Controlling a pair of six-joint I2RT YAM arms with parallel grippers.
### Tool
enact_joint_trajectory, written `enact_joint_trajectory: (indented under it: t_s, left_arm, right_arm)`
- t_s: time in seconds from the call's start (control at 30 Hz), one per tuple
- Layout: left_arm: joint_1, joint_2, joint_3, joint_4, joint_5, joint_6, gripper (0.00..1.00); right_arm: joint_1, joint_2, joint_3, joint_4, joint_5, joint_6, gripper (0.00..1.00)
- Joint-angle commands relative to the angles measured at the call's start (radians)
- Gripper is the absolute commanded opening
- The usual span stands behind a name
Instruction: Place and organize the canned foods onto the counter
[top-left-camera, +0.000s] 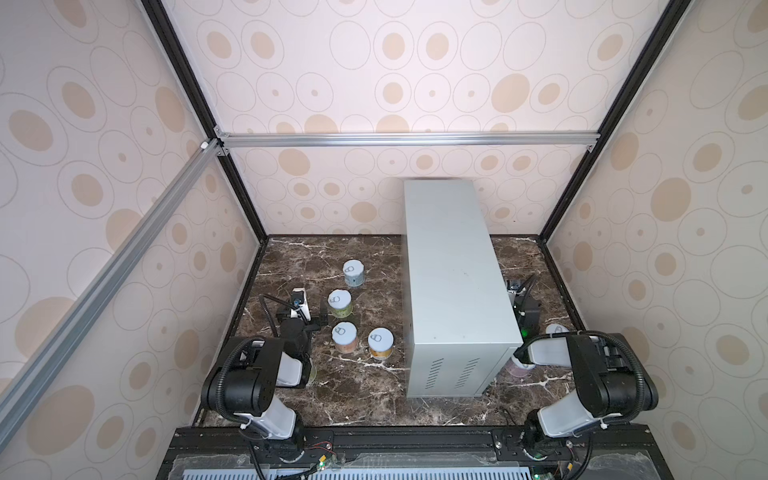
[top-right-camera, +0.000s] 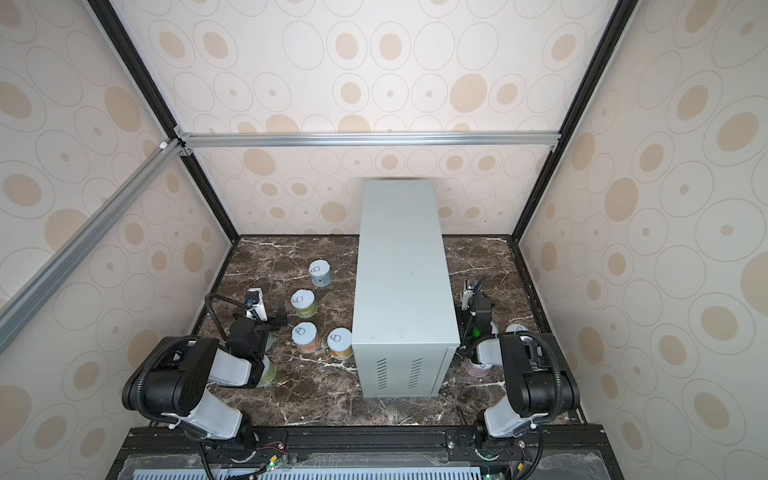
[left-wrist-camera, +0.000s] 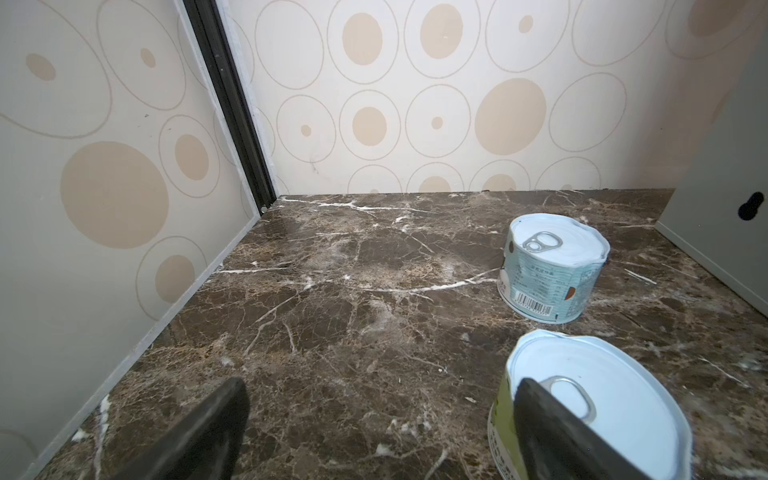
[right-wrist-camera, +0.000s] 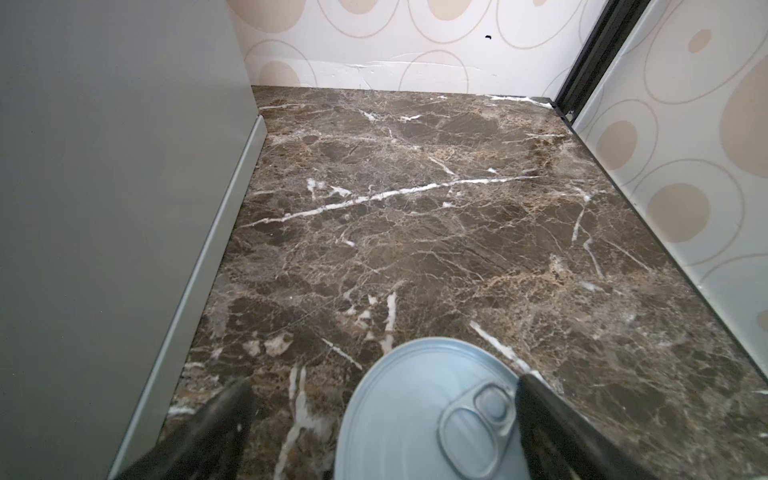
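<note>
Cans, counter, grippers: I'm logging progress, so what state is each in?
Pale blue paper-labelled metal can: upright, sealed.
Green-labelled can: upright, sealed.
Pinkish-labelled can: upright, sealed.
Yellow-labelled can: upright, sealed.
Long light-grey metal box counter: no cans on top.
Left gripper: open, empty.
Right gripper: open, empty, over another can's silvery lid.

A dark brown marble tabletop (top-left-camera: 365, 399) with white veins forms the floor of a booth. Walls (top-left-camera: 395, 62) rise from its back, left and right edges, papered cream with tan ovals inside thin grey rings. Black posts (top-left-camera: 183, 70) stand at the two back corners. A silver rail (top-left-camera: 415, 139) crosses the back wall, and another (top-left-camera: 104, 282) slants along the left wall. A black bar (top-left-camera: 415, 440) runs along the front edge, with a pale slotted panel (top-left-camera: 353, 474) just beyond it.
</note>
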Motion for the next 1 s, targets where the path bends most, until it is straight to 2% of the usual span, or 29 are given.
enact_joint_trajectory:
  t_s: [0.0,0.97]
  left_arm:
    - [0.005,0.003,0.019,0.030,0.003,0.024,0.99]
    - [0.011,0.003,0.024,0.019,0.009,0.014,0.99]
  right_arm:
    - [0.004,-0.010,-0.003,0.006,-0.005,-0.004,1.00]
    - [0.003,-0.013,-0.007,0.011,-0.003,-0.003,1.00]
